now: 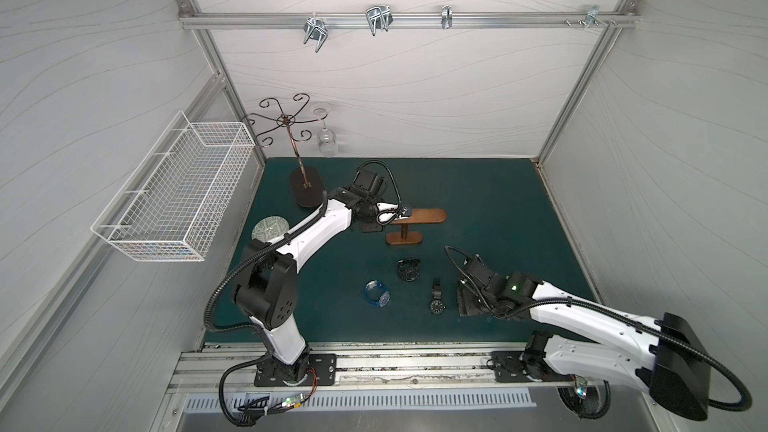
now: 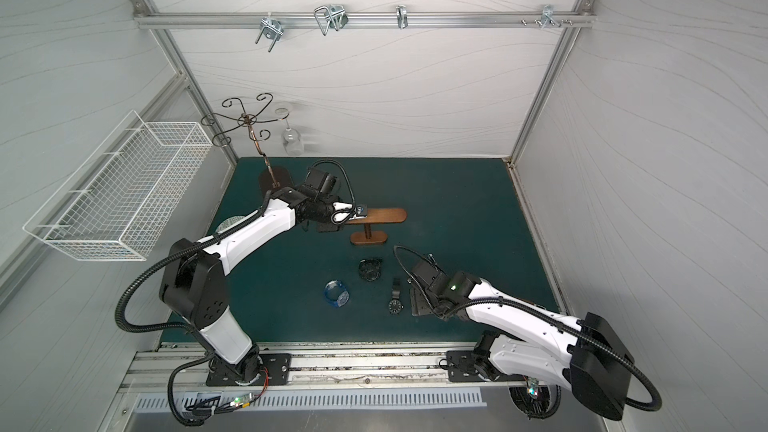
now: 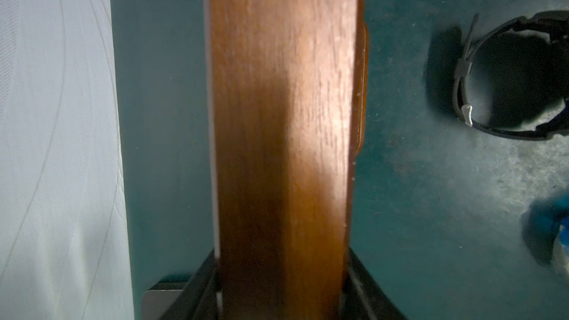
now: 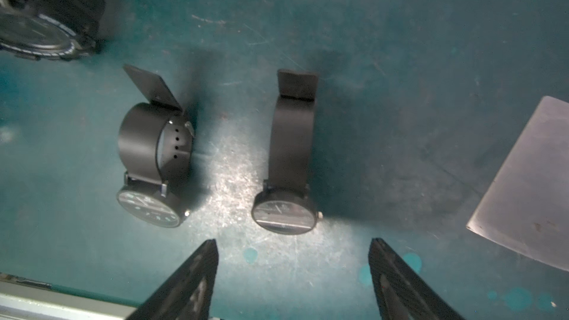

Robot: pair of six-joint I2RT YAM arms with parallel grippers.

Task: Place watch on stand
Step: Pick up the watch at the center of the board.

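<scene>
Alignment matters most here, in what I judge to be the reach for the pick. The right gripper (image 4: pixel 292 241) hangs over the mat (image 4: pixel 400 56) with its jaws apart and nothing between them. The watch (image 4: pixel 289 161) lies on the mat just ahead of the tips, centred on the gap. It is well apart from the stand (image 1: pixel 419 216), on the side nearer the arm bases, and both top views seem to hide it under the gripper. Its dial (image 4: pixel 286 212) is nearest the tips, and its strap (image 4: pixel 292 118) appears to rise behind as a loop. A second watch (image 4: pixel 151 161) lies beside it, so the descent should go straight down and the jaws should close only around the one in line. Pinching across the strap close to the dial would likely leave the loop hanging open, which the threading needs. The left gripper (image 1: pixel 402 214) is clamped on one end of the crossbar (image 3: pixel 283 118), with wood running between its jaws in the wrist view. That braces the stand and leaves the far end free. The loop should be carried to that free end, squared to the bar, and slid on gently so the low base does not tip.
</scene>
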